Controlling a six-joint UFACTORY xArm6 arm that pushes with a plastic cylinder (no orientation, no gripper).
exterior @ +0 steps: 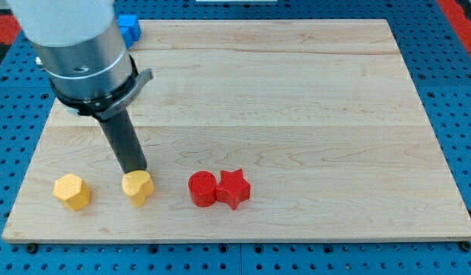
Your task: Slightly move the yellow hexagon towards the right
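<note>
Here, no brand, label or legible writing is to be seen on any surface. My tip [136, 171] is found at the lower left of the wooden board [297, 92], at the end of a straight dark rod [123, 141] slanting down from a grey cylindrical arm housing [79, 46]. Nothing is gripped, as a plain rod with no jaws is carried; the tip is set just at the 12 o'clock edge of a yellow heart-shaped block [138, 188], seemingly touching it, though contact cannot be told for certain. The yellow hexagon [72, 191] lies at 9 o'clock from that block, apart from it and near the board's left edge. At 3 o'clock from the heart-shaped block, a red cylinder [202, 189] is seen, with a red star [234, 188] touching it on the 3 o'clock side. A blue block [128, 28], shape unclear, is partly hidden behind the housing at the board's top left corner. A blue perforated table [449, 114] surrounds the board.
</note>
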